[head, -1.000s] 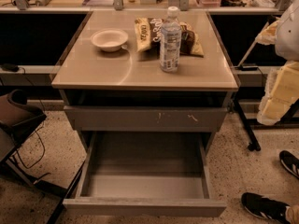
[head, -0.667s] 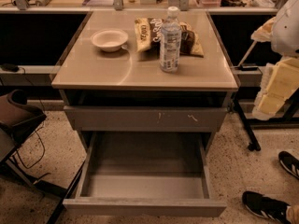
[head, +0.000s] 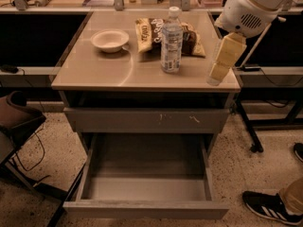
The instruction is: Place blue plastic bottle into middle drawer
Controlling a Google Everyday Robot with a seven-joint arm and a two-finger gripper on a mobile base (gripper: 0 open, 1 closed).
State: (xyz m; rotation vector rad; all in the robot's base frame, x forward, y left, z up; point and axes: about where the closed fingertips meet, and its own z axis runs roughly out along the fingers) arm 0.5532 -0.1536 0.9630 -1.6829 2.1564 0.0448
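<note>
The blue plastic bottle point(head: 171, 41) stands upright on the tabletop point(head: 94, 74), just right of centre, clear and ribbed with a white cap. My gripper point(head: 217, 75) hangs from the white arm point(head: 248, 8) over the table's right edge, to the right of the bottle and apart from it, holding nothing. The middle drawer point(head: 147, 206) is pulled wide open below, its smooth grey inside bare. Above it is the shut drawer front with pale scratch marks point(head: 118, 120).
A white bowl point(head: 110, 40) sits at the table's left. A brown-and-yellow snack bag point(head: 146, 34) lies behind the bottle. A dark chair point(head: 19, 122) is at the left. A person's black shoe point(head: 267, 207) and a black stand leg point(head: 248, 131) are at the right.
My arm has swung left from beside the table. The gripper now hangs over the table's right edge, nearer the bottle. The bottle and drawer have not moved.
</note>
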